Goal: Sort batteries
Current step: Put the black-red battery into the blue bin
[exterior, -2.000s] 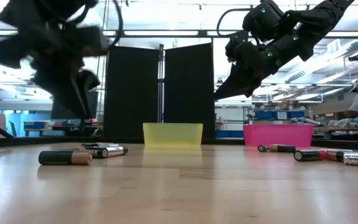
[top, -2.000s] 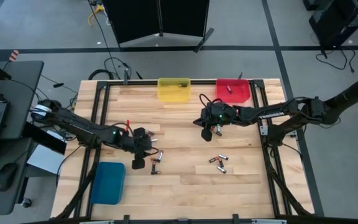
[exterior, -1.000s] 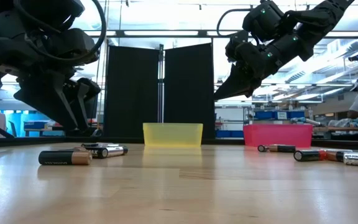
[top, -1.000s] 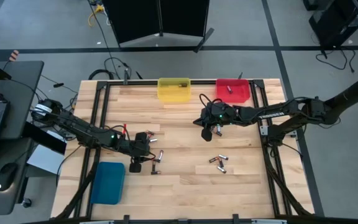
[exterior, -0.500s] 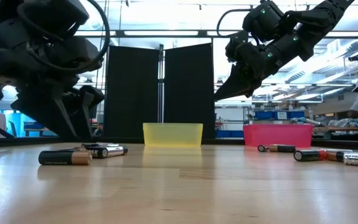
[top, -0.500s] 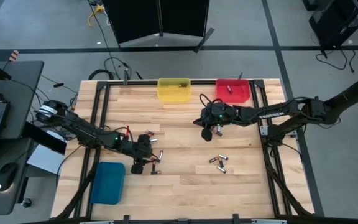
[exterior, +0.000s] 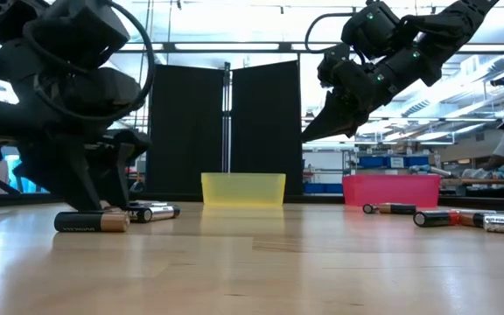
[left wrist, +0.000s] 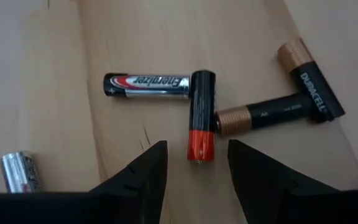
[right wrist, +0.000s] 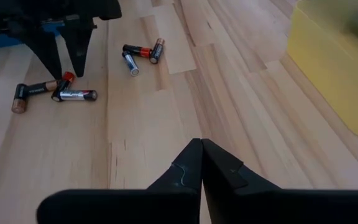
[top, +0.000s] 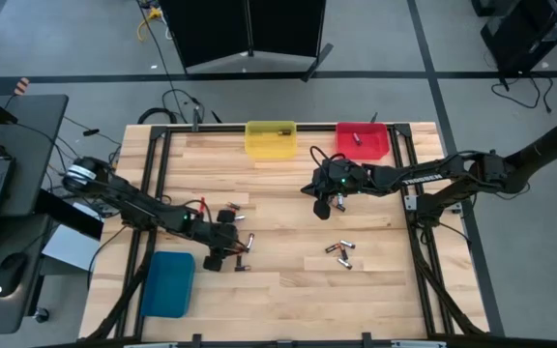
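Left arm lowered onto the near battery cluster.

My left gripper [left wrist: 193, 163] has spread and dropped, straddling the red-tipped battery [left wrist: 201, 116]. Pickup looks imminent. Farther off, my right gripper [right wrist: 201, 163] hangs pressed together, empty, near the yellow bin [right wrist: 337, 62].

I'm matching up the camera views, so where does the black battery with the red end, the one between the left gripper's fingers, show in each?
High view: hidden under the left gripper.
Low view: not distinguishable.
Left wrist view: black battery with the red end, centre, between the open fingers.
Right wrist view: its red tip and black body.
Shared landmark: the Energizer battery, touching it, also at.
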